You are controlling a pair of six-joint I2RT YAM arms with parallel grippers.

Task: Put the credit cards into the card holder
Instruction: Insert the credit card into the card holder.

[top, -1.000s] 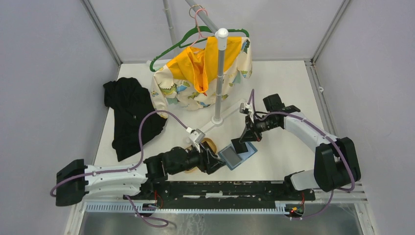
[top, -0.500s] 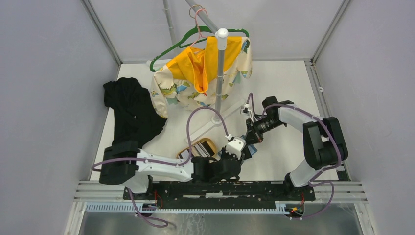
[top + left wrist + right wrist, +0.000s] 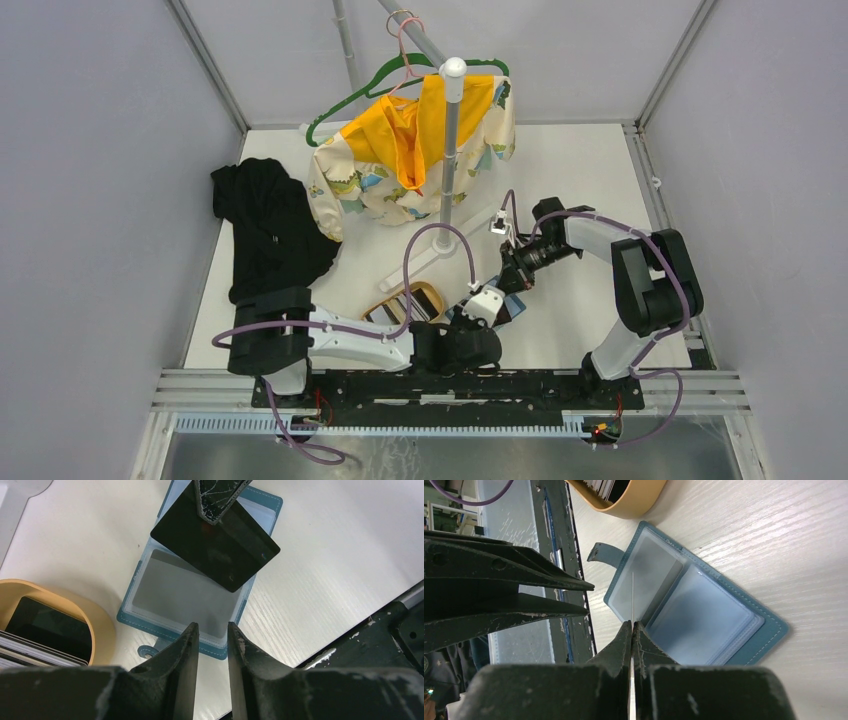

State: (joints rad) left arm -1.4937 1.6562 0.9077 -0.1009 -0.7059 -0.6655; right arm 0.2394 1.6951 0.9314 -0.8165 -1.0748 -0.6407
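The teal card holder lies open on the white table, its tab toward the tan tray. My right gripper is shut on a black credit card, held tilted over the holder's pockets. In the right wrist view this card shows only as a thin edge above the holder. My left gripper hovers at the holder's near edge, narrowly open with nothing between its fingers. More credit cards stand in the tray. In the top view both grippers meet over the holder, which is mostly hidden.
The tan oval tray sits just left of the holder. A pole stand with a yellow garment on a green hanger is behind. Black cloth lies at the far left. A black rail runs along the near edge.
My left arm has swung right from beside the tray to the holder's near edge, and its jaws have narrowed. The right arm has drawn in slightly, still gripping the card.
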